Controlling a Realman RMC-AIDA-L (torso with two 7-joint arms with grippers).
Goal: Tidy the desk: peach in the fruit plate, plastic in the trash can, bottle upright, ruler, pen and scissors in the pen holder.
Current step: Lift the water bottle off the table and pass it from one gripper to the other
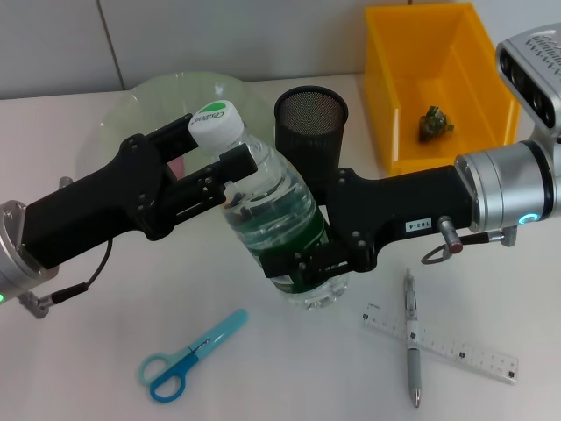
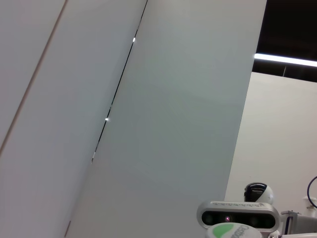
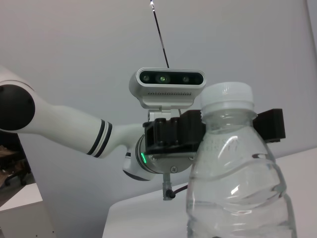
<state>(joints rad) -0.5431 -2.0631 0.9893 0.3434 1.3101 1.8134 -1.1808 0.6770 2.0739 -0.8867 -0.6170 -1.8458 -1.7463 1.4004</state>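
A clear water bottle [image 1: 272, 215] with a white cap [image 1: 216, 123] and a green label is held tilted above the table between both arms. My left gripper [image 1: 210, 153] is closing on its neck just below the cap. My right gripper [image 1: 307, 241] is shut on its lower body. In the right wrist view the bottle [image 3: 237, 188] fills the foreground, with the left gripper [image 3: 225, 126] around its neck. Blue scissors [image 1: 188, 355], a clear ruler [image 1: 438, 344] and a pen [image 1: 412, 338] lying across it are on the table in front. The black mesh pen holder [image 1: 311, 123] stands behind the bottle.
A green glass plate [image 1: 175, 92] sits at the back left; something pink [image 1: 175, 165] on it is mostly hidden by the left gripper. A yellow bin [image 1: 491, 79] at the back right holds crumpled plastic [image 1: 434, 123]. The left wrist view shows mostly wall, with my right wrist camera and the cap [image 2: 228, 232] at the bottom.
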